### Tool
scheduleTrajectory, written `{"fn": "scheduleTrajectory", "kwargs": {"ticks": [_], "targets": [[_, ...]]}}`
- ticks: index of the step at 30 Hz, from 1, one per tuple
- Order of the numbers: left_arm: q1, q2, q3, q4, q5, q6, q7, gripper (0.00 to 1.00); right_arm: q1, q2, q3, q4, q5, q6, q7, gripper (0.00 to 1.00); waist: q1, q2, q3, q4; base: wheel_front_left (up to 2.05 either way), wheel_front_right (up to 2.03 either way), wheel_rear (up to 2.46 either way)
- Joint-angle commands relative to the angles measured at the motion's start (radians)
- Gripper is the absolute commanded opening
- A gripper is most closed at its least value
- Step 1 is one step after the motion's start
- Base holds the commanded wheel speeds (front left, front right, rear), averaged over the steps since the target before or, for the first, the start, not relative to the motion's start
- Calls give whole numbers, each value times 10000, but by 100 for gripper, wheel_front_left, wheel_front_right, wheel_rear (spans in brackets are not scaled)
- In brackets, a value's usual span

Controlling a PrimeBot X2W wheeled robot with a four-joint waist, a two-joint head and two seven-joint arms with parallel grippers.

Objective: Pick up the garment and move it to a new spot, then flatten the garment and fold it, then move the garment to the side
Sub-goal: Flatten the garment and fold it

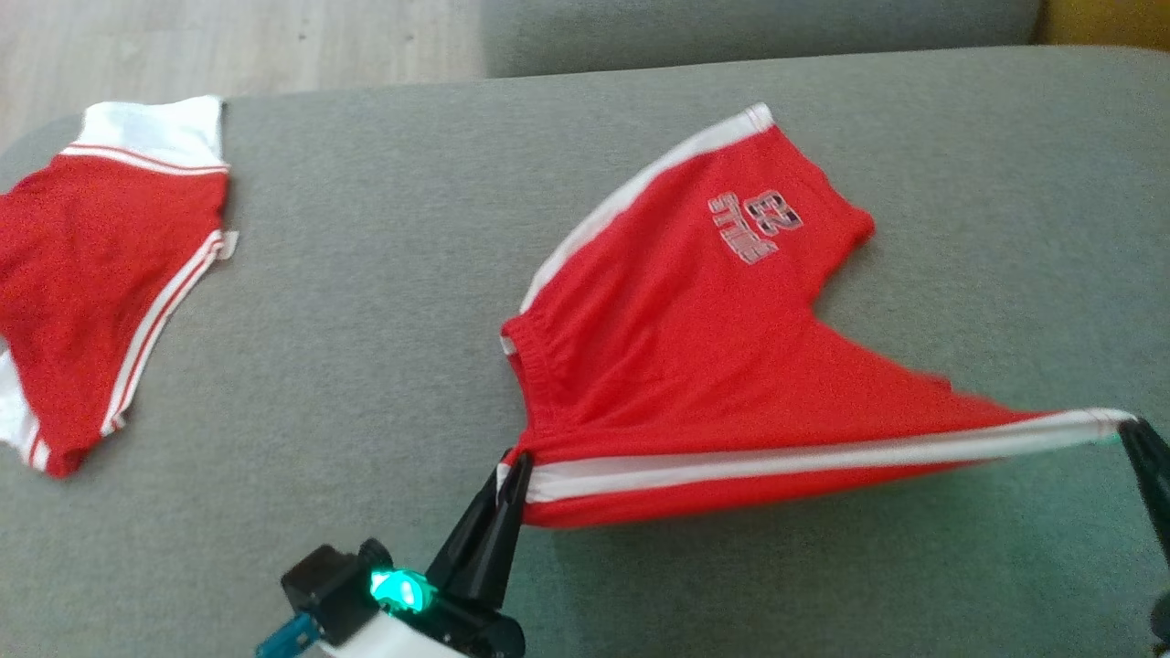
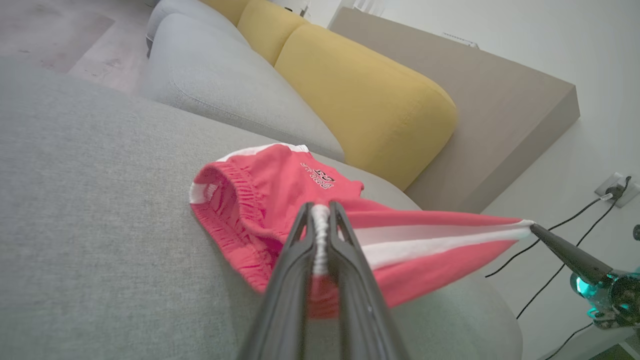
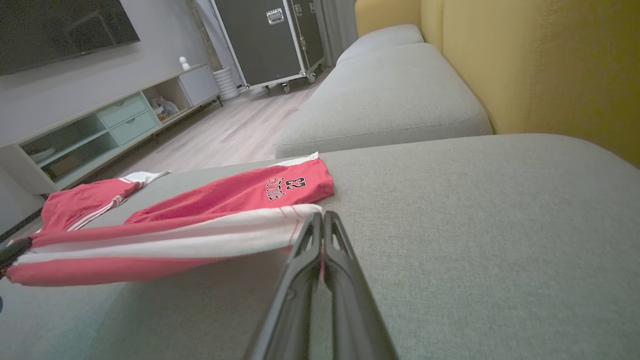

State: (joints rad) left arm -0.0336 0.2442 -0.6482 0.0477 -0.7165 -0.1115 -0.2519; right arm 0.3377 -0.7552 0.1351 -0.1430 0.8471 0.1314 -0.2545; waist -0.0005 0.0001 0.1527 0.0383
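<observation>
The left tool (image 1: 514,464) and right tool (image 1: 1133,428) clamp opposite ends of the shorts (image 1: 695,320), stretching them taut to flatten on the sofa (image 1: 366,384).

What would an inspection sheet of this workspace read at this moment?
Surface: grey sofa seat, flat fabric.
Job's things: red shorts, striped side lifted and stretched taut between both tools, the rest lying on the seat.
Clutter: second red-and-white garment lying at the seat's left.
Tools: left tool shut on the waistband end; right tool shut on the hem end.
Cables: black cables running from a wall socket, off the seat.
Surroundings: yellow back cushions, wood floor, TV cabinet, black flight case.
</observation>
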Motion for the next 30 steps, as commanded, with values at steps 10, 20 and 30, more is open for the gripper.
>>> {"fn": "scheduleTrajectory", "kwargs": {"ticks": [10, 20, 30], "targets": [[-1802, -1156, 372, -214, 290, 522, 188, 0, -1548, -801, -1087, -507, -1074, -7, 1311, 0, 5, -1, 904, 1004, 0, 0, 0], [-4303, -1915, 118, 1758, -447, 1196, 560, 0, -5586, -2432, 1162, 1030, -1015, -7, 2736, 0, 5, -1, 2015, 1823, 0, 0, 0], [-6175, -1937, -992, 2893, -1653, 2078, 71, 0, -9536, -3082, 4460, 2734, -1223, -7, 2880, 0, 5, -1, 2931, 2372, 0, 0, 0]]}}
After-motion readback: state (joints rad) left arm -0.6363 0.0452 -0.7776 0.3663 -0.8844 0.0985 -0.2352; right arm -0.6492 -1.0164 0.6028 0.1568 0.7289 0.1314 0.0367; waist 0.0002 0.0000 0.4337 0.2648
